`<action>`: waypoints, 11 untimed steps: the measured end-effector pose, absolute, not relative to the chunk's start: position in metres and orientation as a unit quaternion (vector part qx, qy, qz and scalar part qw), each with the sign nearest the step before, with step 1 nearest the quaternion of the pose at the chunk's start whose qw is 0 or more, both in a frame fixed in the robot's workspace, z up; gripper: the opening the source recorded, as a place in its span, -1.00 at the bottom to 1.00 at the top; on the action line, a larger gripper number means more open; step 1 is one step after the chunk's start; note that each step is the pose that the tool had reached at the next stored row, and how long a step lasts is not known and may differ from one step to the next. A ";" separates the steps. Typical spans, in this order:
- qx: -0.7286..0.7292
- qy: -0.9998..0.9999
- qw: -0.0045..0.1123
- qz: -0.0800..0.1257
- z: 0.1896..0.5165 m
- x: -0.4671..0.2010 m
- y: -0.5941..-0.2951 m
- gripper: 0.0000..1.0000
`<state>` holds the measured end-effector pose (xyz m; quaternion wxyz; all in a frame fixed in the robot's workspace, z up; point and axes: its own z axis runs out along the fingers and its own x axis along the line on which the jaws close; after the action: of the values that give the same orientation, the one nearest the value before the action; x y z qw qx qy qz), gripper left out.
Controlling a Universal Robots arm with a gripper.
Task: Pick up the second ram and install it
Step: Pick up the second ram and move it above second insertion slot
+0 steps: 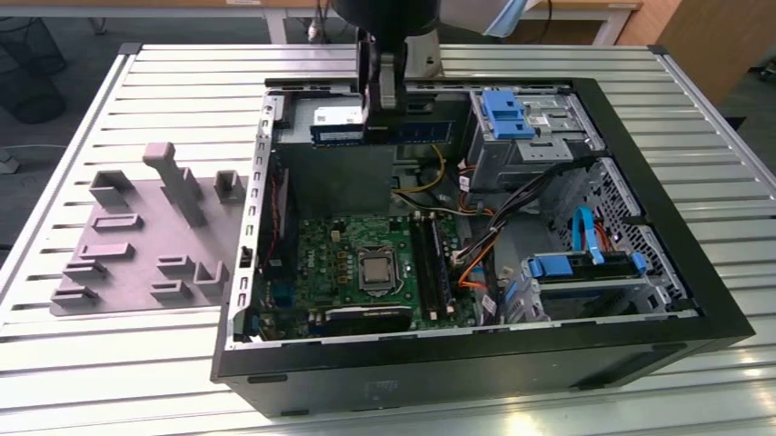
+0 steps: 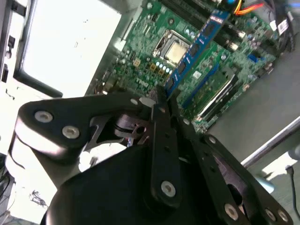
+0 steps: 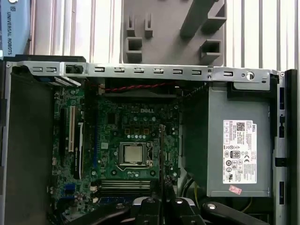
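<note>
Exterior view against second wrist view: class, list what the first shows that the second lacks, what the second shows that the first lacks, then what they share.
Exterior view: the grey fixture blocks on the slatted table beside the open computer case, and the blue drive bays. Second wrist view: the gripper close up, shut on the middle of the second ram. Shared: that ram, the green motherboard, its processor socket.
</note>
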<state>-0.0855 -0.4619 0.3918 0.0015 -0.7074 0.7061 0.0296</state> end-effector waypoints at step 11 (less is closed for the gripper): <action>-0.707 0.706 0.001 0.030 0.392 -0.077 -0.462 -0.72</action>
<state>-0.0770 -0.4619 0.3919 0.0014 -0.7072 0.7064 0.0296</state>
